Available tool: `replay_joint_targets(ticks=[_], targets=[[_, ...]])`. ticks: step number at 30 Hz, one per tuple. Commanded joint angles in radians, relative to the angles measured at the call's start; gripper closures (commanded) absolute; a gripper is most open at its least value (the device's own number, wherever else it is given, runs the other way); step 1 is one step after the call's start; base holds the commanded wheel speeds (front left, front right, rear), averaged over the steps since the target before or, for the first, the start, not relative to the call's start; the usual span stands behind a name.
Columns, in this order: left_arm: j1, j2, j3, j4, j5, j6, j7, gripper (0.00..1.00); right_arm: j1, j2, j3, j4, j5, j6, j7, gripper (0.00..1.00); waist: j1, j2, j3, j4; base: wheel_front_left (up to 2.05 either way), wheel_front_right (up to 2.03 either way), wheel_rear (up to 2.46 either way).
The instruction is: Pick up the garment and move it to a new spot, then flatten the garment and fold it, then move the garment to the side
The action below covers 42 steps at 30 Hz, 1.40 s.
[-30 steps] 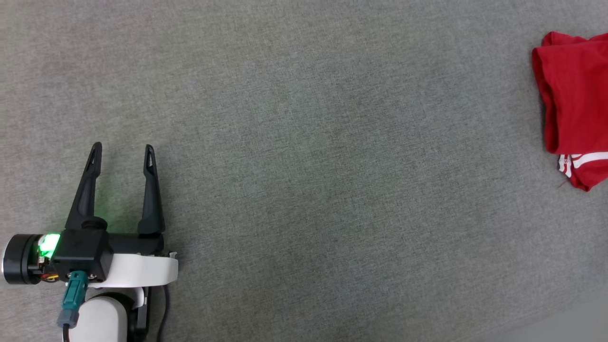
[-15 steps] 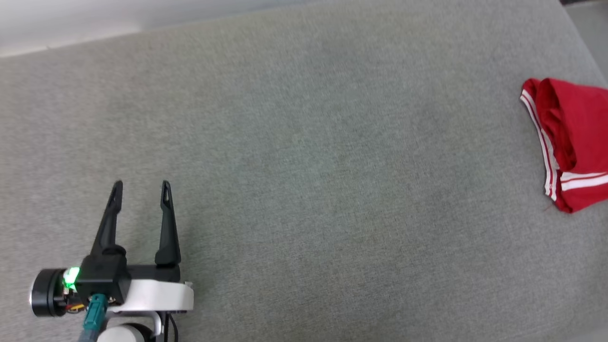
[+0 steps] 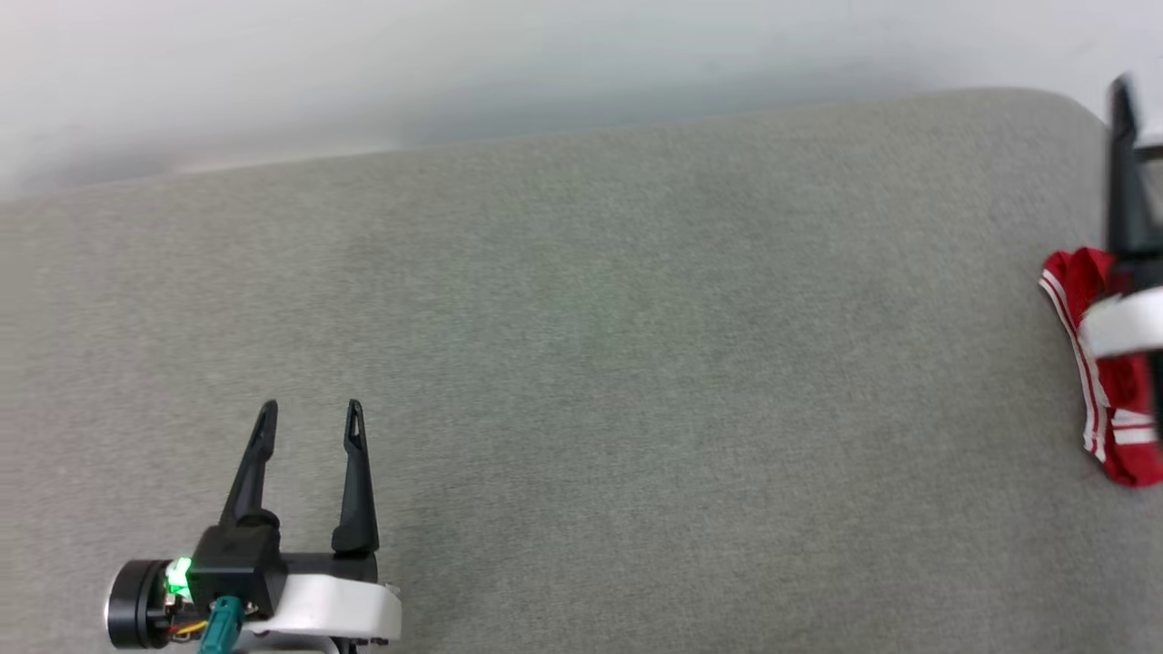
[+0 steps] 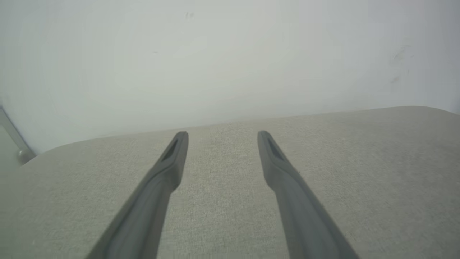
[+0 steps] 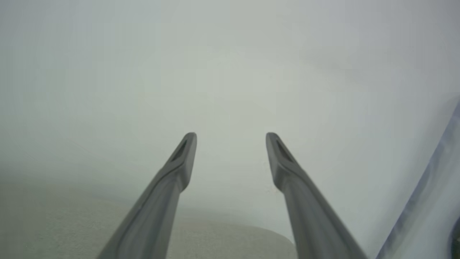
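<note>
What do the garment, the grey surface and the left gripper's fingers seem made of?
The garment: probably soft knit cloth, matte red, lying in folds. The grey surface: woven upholstery fabric, fine heathered texture, rounded edge. The fingers of the left gripper: likely moulded plastic, matte dark, smooth.

Left gripper and right gripper both point forward, fingers spread apart, holding nothing.

There's the garment, lying bunched up near the right-hand end of the grey cushion: red cloth, white-striped trim along its left edge, part of it out of frame.
</note>
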Motion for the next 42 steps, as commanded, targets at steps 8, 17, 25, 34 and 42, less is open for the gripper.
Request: replay_joint_targets(ticks=[8, 17, 25, 34, 42], targets=[[0.037, -0.007, -0.009, 0.020, 0.004, -0.005, -0.002, 0.00, 0.278, 0.176, -0.006, -0.155, -0.021, -0.001, -0.002, 0.00, 0.0001, -0.0001, -0.084, 0.077, 0.00, 0.00, 0.00], [0.074, -0.011, -0.017, 0.043, 0.006, -0.003, -0.002, 0.00, 0.503, 0.277, -0.010, -0.215, -0.023, -0.001, -0.002, 0.00, 0.0001, -0.0001, -0.140, 0.102, 0.00, 0.00, 0.00], [0.105, -0.014, -0.019, 0.061, -0.001, 0.002, -0.002, 0.00, 0.622, 0.314, -0.021, -0.234, -0.006, -0.001, -0.002, 0.00, 0.0001, -0.0001, -0.178, 0.113, 0.00, 0.00, 0.00], [0.127, -0.016, -0.016, 0.068, -0.009, -0.008, -0.002, 0.00, 0.679, 0.326, -0.032, -0.258, 0.007, -0.001, -0.002, 0.00, 0.0001, -0.0001, -0.199, 0.128, 0.00, 0.00, 0.00], [0.127, -0.016, -0.018, 0.073, -0.012, -0.010, 0.000, 1.00, 0.687, 0.323, -0.041, -0.259, 0.013, 0.000, 0.000, 1.00, 0.0001, -0.0001, -0.205, 0.133, 0.00, 0.00, 0.00]])
